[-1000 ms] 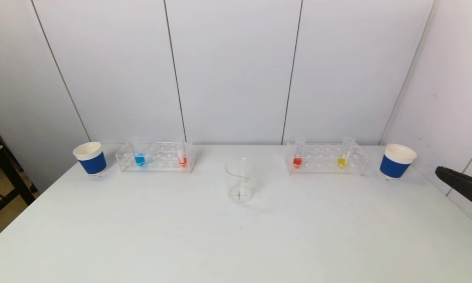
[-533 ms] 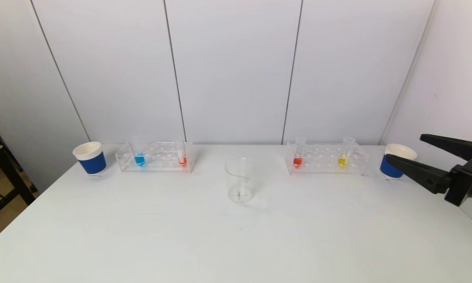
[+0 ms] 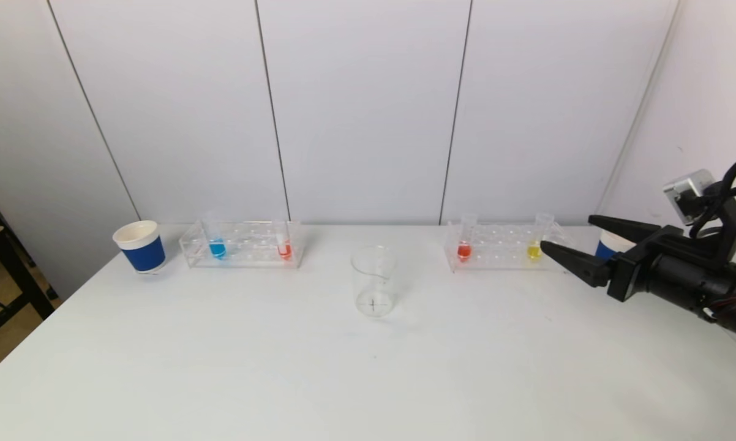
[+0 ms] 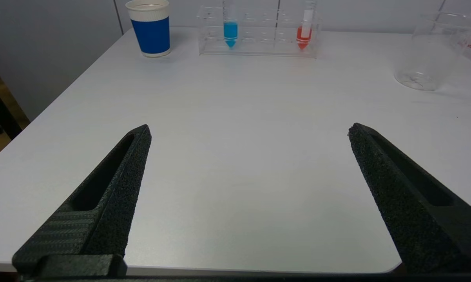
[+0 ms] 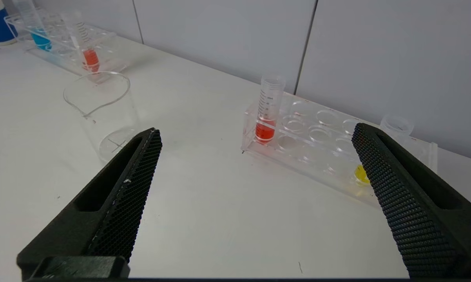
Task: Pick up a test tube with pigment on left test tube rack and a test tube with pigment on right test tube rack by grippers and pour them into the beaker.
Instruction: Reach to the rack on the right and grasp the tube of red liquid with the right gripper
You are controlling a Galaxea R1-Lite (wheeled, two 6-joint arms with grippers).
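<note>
A clear beaker (image 3: 374,280) stands empty at the table's middle. The left rack (image 3: 245,260) holds a blue-pigment tube (image 3: 217,248) and a red-pigment tube (image 3: 285,249). The right rack (image 3: 503,262) holds a red-pigment tube (image 3: 464,248) and a yellow-pigment tube (image 3: 534,249). My right gripper (image 3: 567,233) is open and empty, just right of the right rack, its near finger by the yellow tube. In the right wrist view the gripper (image 5: 256,130) faces the rack (image 5: 317,156), with the red tube (image 5: 267,113) ahead. My left gripper (image 4: 249,131) is open and empty over the table's near left, out of the head view.
A blue-and-white paper cup (image 3: 141,246) stands left of the left rack. A second cup (image 3: 607,246) stands right of the right rack, partly hidden behind my right gripper. White wall panels run close behind the racks. The table's left edge drops off beside a dark stand (image 3: 0,269).
My right arm has come in from the right edge and moved left, from past the right cup to beside the right rack's yellow tube. Tubes, racks and beaker have not moved.
</note>
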